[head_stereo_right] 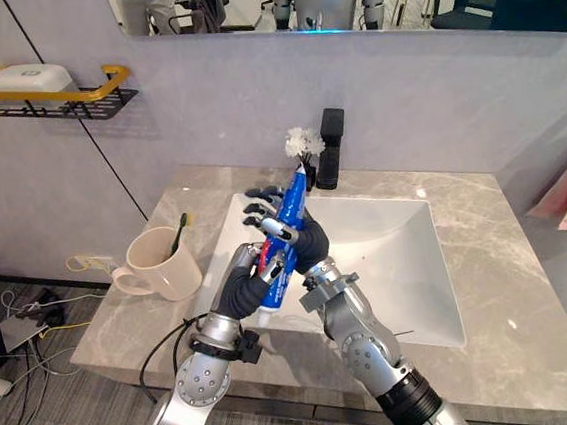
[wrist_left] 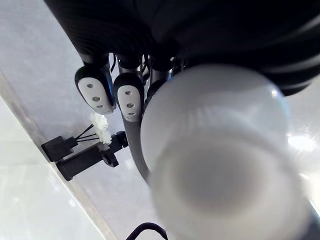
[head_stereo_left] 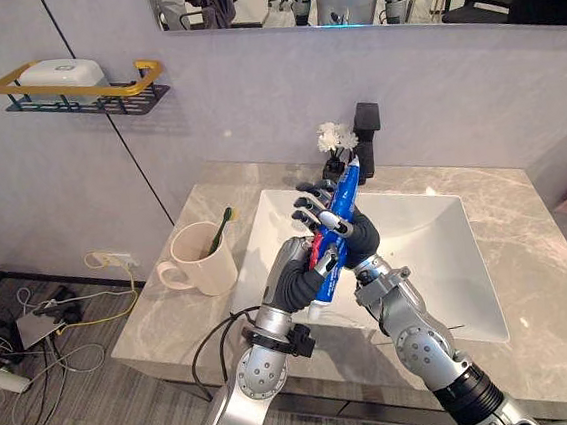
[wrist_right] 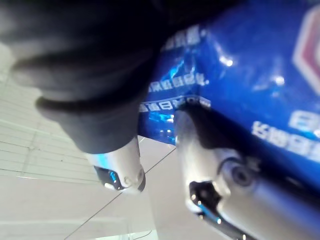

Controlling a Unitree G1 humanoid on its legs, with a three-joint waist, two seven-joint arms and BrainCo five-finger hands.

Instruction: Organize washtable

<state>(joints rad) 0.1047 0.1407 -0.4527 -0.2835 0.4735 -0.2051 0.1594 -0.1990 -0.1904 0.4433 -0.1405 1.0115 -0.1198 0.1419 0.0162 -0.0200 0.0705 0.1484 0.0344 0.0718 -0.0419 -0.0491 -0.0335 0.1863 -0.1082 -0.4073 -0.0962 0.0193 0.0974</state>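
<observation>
A blue and red toothpaste tube [head_stereo_left: 347,194] with a white cap [wrist_left: 220,165] stands tilted above the white sink basin [head_stereo_left: 438,248], cap end down. My left hand [head_stereo_left: 295,282] is curled round its lower end, just above the cap. My right hand [head_stereo_left: 358,237] grips the tube higher up, its fingers [head_stereo_left: 313,205] lying along the tube's left side and pressing on the blue surface [wrist_right: 240,75]. The tube's flat top end points toward the black faucet [head_stereo_left: 365,129].
A cream mug [head_stereo_left: 200,261] holding a green toothbrush [head_stereo_left: 219,229] stands on the grey marble counter [head_stereo_left: 163,314] left of the basin. White flowers [head_stereo_left: 335,139] sit beside the faucet. A wall shelf [head_stereo_left: 81,89] with a white box hangs at the upper left.
</observation>
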